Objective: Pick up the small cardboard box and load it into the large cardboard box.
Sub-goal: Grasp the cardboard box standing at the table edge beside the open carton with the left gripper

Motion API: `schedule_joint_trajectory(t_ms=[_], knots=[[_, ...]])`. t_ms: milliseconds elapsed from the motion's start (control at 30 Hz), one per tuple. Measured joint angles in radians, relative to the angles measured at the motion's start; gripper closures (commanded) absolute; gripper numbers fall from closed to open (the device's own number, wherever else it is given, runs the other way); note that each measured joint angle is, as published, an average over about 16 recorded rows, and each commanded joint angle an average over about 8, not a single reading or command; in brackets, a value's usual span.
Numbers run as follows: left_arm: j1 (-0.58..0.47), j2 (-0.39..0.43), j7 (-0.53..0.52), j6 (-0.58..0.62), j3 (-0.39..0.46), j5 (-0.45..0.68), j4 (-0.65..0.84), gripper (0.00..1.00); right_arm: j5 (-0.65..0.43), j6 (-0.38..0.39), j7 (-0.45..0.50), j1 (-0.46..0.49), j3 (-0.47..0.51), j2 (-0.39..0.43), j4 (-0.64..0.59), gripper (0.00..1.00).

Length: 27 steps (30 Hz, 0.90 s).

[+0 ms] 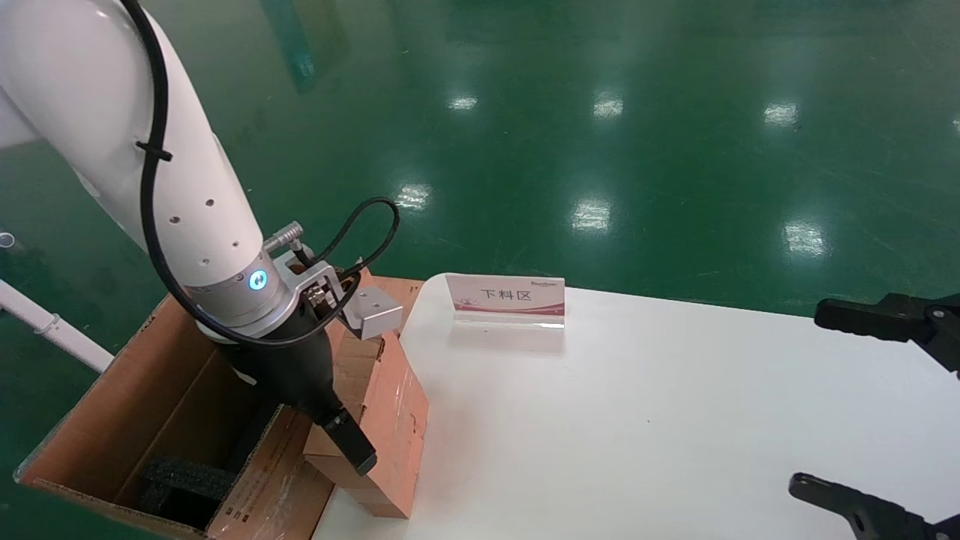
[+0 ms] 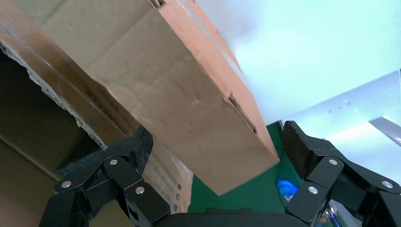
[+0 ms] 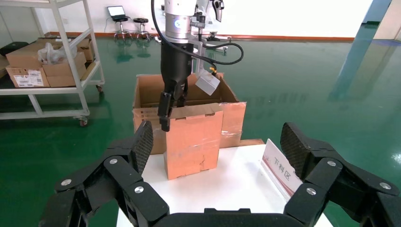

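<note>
Head view: the left gripper (image 1: pixel 346 442) hangs from its white arm over the near-left edge of a white surface (image 1: pixel 637 420). Its black fingers (image 1: pixel 352 444) are open at the small cardboard box (image 1: pixel 390 420), which stands upright directly under the gripper, at the surface's edge. Just left of the gripper lies the large cardboard box (image 1: pixel 127 405), open, with black foam (image 1: pixel 187 480) at its bottom and a taped, printed flap (image 1: pixel 262 480) touching the small box. Well to the right of that gripper stands a white sign card (image 1: pixel 506 294). The right gripper (image 1: pixel 885 409) is parked at the far right, its fingers spread wide.

Left wrist view: the small cardboard box (image 2: pixel 179 90) fills the space ahead of the left gripper (image 2: pixel 215 149), and one corner reaches down between the fingers (image 2: pixel 137 151). Contact with the pads is not visible here. The large cardboard box (image 2: pixel 42 127) lies beside it.

Right wrist view: the right gripper (image 3: pixel 215 146) is spread apart with nothing between its fingers. Beyond it, the left gripper (image 3: pixel 170 111) is open at the upright small cardboard box (image 3: pixel 194 139), with the large cardboard box (image 3: pixel 146 92) behind it. The sign card (image 3: pixel 279 168) sits near the right gripper.
</note>
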Motion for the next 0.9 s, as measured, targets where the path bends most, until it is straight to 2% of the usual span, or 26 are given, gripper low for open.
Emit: schedule_joint_trajectory(t_ms=[900], knots=[[0.031, 0.046, -0.101, -0.042, 0.040, 0.088, 0.001, 0.00, 0.001, 0.001, -0.001, 0.000, -0.002, 0.001, 0.000, 0.00]])
